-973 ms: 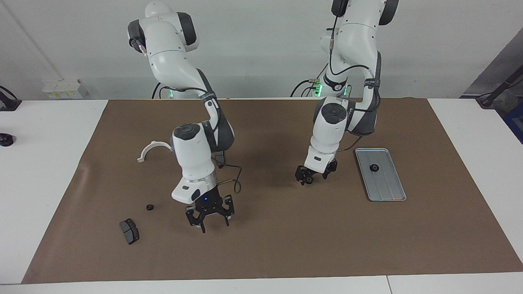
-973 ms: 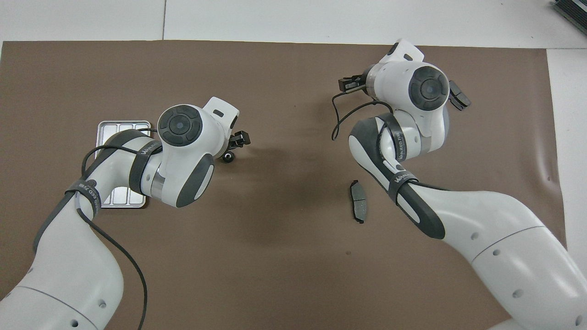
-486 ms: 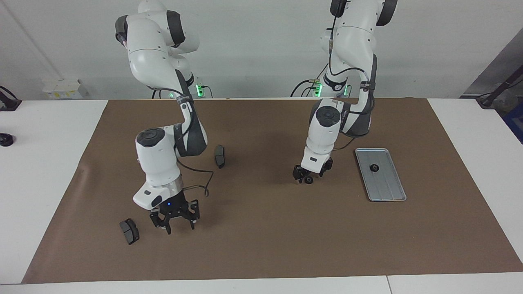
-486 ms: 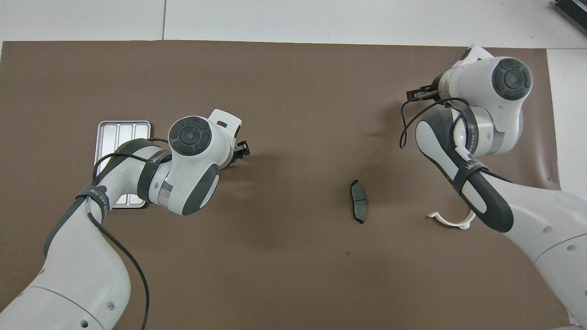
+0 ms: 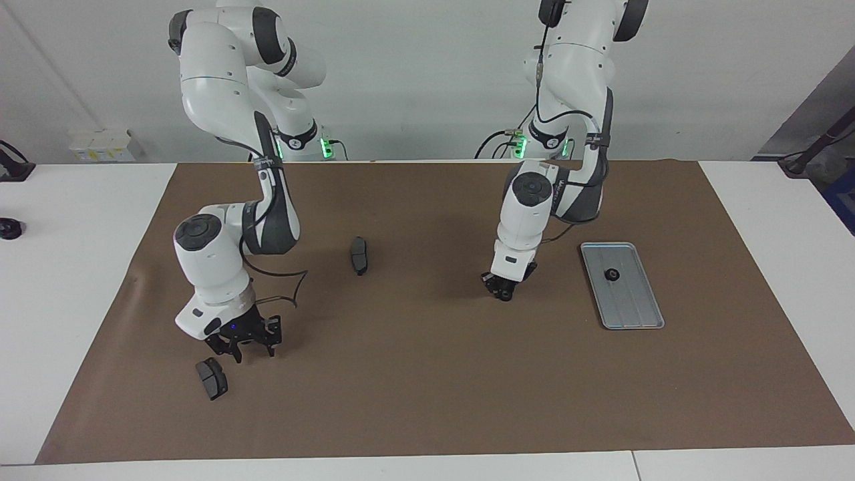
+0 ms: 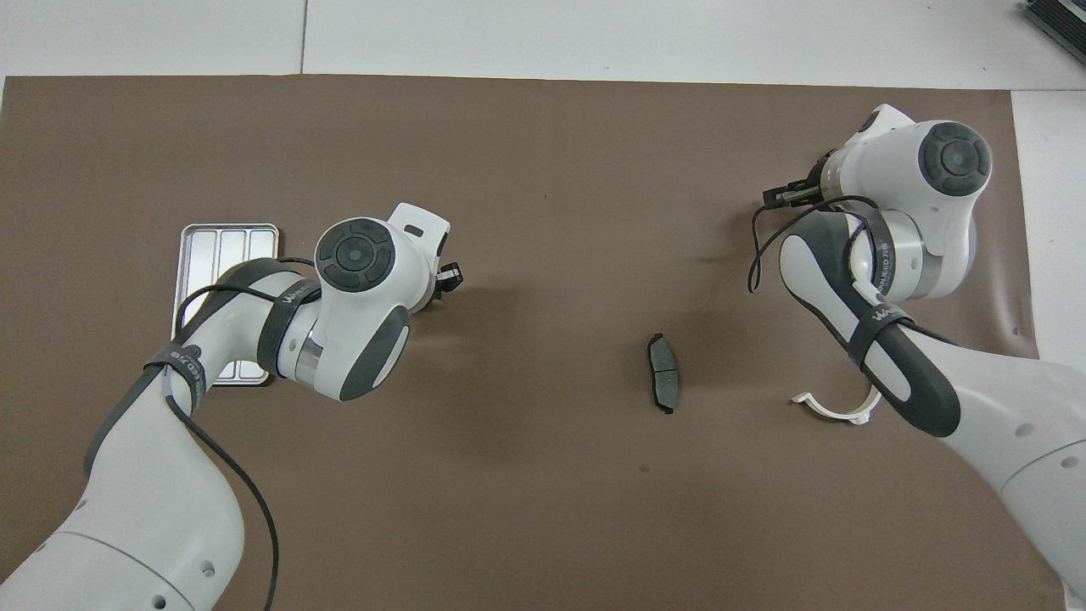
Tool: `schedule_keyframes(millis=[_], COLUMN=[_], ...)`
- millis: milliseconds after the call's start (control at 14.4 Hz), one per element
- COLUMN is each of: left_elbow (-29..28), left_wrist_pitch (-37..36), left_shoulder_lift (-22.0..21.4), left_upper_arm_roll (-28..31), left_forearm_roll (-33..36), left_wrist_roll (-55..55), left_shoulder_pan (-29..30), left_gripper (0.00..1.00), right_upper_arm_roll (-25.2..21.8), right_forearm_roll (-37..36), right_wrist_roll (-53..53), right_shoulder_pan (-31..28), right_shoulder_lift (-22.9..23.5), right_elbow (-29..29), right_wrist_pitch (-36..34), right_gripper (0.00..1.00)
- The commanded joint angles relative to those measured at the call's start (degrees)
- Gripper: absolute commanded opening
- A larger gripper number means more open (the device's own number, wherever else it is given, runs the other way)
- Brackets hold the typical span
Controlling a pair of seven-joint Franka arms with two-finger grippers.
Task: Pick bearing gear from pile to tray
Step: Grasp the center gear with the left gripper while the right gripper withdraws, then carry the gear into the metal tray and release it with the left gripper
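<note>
Left pincer (image 5: 503,292) low over open mat (image 5: 427,374), near tray (image 5: 640,319) edge.

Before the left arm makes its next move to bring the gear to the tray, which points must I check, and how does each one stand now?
1. Left gripper is down at the small black round gear on the brown mat: ok.
2. Firm hold on this gear: cannot tell.
3. Free place on the flat silver-grey metal tray: ok; only a second black gear lies on it, toward the end nearer to the robots.
4. Way from gear to tray: ok; nothing lies on the mat between them.
5. Right gripper is out of the way: ok; it is open, low beside a dark grey brake pad at the right arm's end.
</note>
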Motion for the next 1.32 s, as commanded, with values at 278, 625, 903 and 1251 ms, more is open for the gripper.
schedule_keyframes(millis=[278,625,903,1251], left_elbow=[0.82,0.21,-0.31,-9.79], left_wrist_pitch=[-4.88,-12.02,-12.02,-4.40], left_shoulder_lift=[-4.49,-11.01,-11.19,-13.91], left_upper_arm_roll=[0.91,0.65,0.65,0.73], left_forearm_roll=[1.24,0.54,-1.04,-3.33], left_wrist_roll=[3.59,20.20,35.83,47.73], left_shoulder_pan=[2.30,13.71,23.56,30.35], left_gripper=[0.00,0.00,0.00,0.00], right_upper_arm_roll=[0.81,0.81,0.81,0.81], right_forearm_roll=[-0.38,-0.38,-0.38,-0.38], right_wrist_roll=[-0.64,-0.46,-0.46,-0.46], right_shoulder_pan=[-2.90,-2.99,-3.51,-3.86], right_shoulder_lift=[-3.30,-3.48,-3.83,-3.83], right_elbow=[-4.99,-5.52,-5.60,-5.25], right_wrist_pitch=[-0.87,-1.65,-3.06,-3.68], right_gripper=[0.61,0.50,0.43,0.39])
